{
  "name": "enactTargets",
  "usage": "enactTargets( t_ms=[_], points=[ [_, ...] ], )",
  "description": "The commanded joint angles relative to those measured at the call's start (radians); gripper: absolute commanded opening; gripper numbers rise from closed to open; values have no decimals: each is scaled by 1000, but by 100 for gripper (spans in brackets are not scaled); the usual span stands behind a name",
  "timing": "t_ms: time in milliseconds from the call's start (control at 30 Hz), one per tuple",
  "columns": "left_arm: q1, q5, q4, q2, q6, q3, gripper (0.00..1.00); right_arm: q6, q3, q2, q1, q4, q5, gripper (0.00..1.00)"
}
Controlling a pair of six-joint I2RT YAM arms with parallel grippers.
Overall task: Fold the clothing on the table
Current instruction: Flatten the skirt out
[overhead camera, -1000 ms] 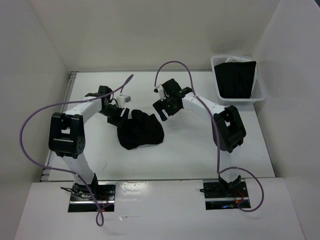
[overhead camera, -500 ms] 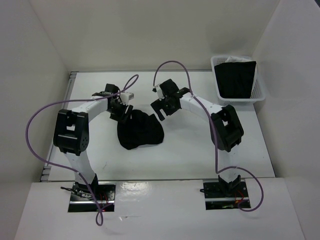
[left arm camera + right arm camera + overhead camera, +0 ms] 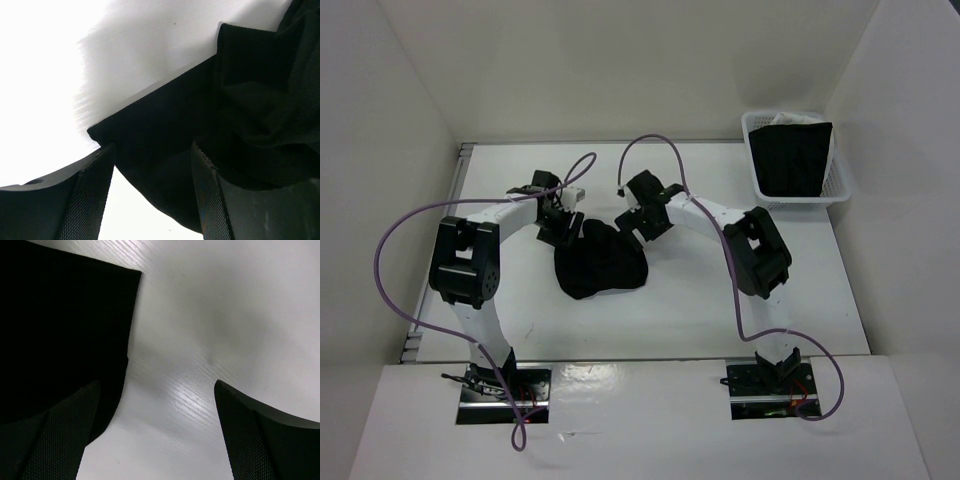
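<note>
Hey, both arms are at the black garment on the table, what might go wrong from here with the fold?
1. The right gripper stands open mostly over bare table, with the clothing reaching only one side of the gap. Closing here may miss the fabric.
2. The left gripper is open around a fabric edge next to bunched folds. It could pinch several layers, so the crumpled garment may lift as a lump rather than spread flat.
</note>
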Motion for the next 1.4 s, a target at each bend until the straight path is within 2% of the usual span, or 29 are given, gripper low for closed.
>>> enactTargets(
  t_ms=[0, 133, 200, 400, 567, 967, 1167, 1267, 1367],
  points=[
    [4, 1, 2, 0, -16, 2, 69, 17, 62, -3, 17, 40, -12, 98],
    [4, -10, 2, 12, -16, 2, 69, 17, 53, 10, 39, 40, 39, 98],
    [4, -59, -16, 37, -39, 2, 69, 17, 53, 23, 50, 49, 83, 98],
    [4, -214, -26, 46, -59, 2, 69, 26, 34, 59, 71, 37, 264, 98],
    [22, -263, -35, 28, -82, -10, 69, 26, -9, 59, 56, 46, 439, 98],
    [119, -222, -102, -49, -53, -30, 69, 26, -130, -81, -217, 55, 450, 98],
    [119, -103, -223, -99, -1, -7, 69, 15, -153, -176, -230, 6, 429, 98],
    [119, -24, -271, -150, 59, 4, 69, -9, -135, -229, -230, -38, 372, 98],
    [119, -7, -271, -208, 91, 36, 69, -22, -124, -285, -205, -52, 311, 98]
  ],
)
